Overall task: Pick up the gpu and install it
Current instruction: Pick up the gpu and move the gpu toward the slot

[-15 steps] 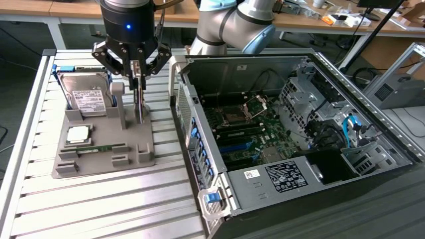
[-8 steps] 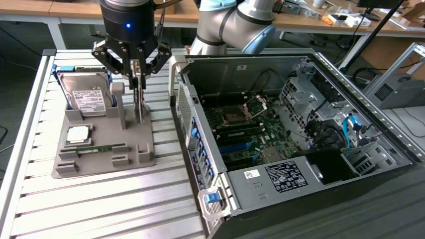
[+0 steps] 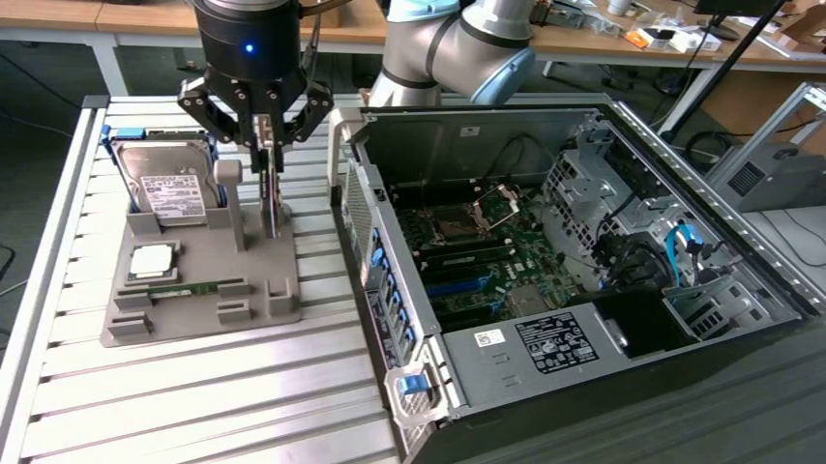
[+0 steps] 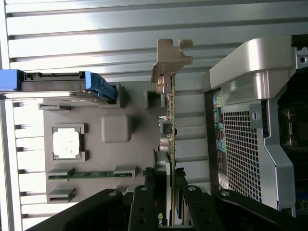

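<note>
So the gripper (image 3: 266, 155) is clamped on the gpu (image 3: 273, 203) from above, pinching its top edge from both sides. The card stands upright, edge-on, in the gray holder (image 3: 193, 309) on the table (image 3: 193, 406), between the hard drive (image 3: 165, 184) and the open computer case (image 3: 568, 242). In the wrist view its metal bracket (image 4: 171, 57) pokes out past the holder's edge.

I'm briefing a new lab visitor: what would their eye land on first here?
The open computer case, its motherboard bare, dominates the exterior view's right. On that view's left, the gripper clamps the upright gpu standing in a gray holder, beside a hard drive.
</note>
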Available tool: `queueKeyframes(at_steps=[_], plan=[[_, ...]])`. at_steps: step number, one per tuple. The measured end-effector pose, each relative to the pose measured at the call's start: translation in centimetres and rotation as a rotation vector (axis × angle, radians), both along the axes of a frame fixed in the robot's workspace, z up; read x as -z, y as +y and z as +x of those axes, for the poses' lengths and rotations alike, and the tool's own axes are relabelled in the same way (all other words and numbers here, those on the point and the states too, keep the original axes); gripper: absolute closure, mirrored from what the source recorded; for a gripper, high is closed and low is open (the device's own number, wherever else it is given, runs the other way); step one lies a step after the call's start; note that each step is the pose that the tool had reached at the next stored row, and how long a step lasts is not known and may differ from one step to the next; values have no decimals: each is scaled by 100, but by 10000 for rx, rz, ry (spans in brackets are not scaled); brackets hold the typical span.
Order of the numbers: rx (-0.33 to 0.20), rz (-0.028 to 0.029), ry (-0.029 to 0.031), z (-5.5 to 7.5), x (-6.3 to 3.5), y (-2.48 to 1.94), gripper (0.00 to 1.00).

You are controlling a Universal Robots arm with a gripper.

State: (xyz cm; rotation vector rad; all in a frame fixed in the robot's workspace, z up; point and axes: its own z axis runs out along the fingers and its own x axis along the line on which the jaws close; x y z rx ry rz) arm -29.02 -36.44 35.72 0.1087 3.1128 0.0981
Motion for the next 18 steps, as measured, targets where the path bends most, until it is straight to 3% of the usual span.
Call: queueKeyframes(at_steps=[18], plan=[[0,19,0,0,-70,0,73]])
